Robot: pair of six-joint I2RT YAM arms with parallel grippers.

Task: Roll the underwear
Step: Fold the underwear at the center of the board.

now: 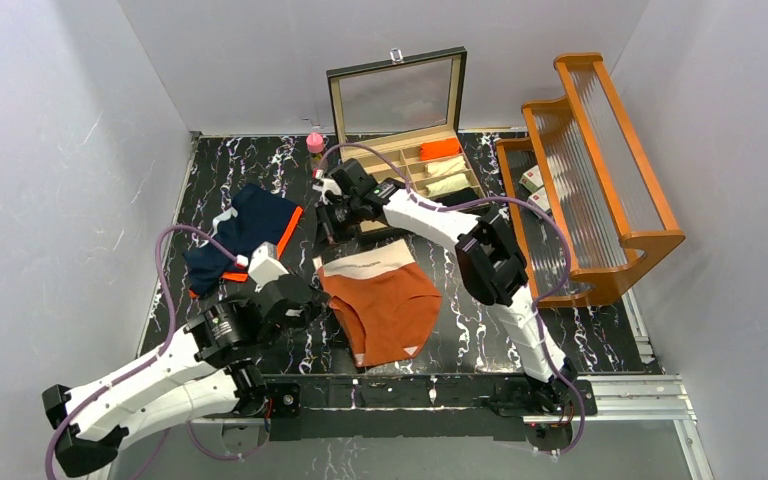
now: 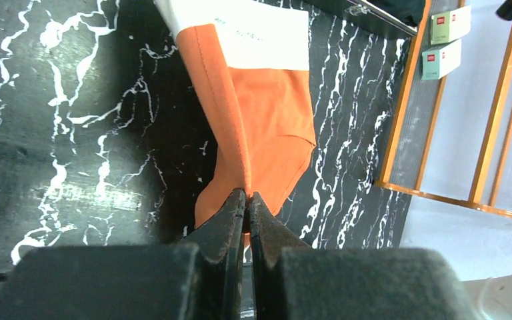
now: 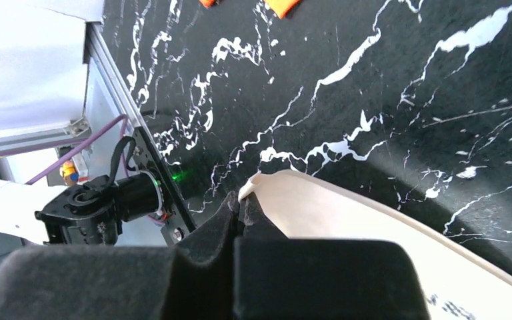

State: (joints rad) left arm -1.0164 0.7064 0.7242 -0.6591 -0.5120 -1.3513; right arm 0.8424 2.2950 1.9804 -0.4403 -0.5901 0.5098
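L gripper (image 2: 247, 195) pinched on rust-orange underwear (image 2: 273, 120) hem; R gripper (image 3: 243, 204) apparently nipping waistband (image 3: 320, 207) corner. Risk: thin bites slip, fold collapses.

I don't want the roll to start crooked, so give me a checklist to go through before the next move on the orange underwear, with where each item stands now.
1. Left gripper shut on the rust-orange underwear side edge: ok.
2. Right gripper shut on the white waistband corner: ok.
3. Navy underwear apart from it: ok.
4. Bare table right of the garment: ok.
5. How deep each pinch bites: cannot tell.
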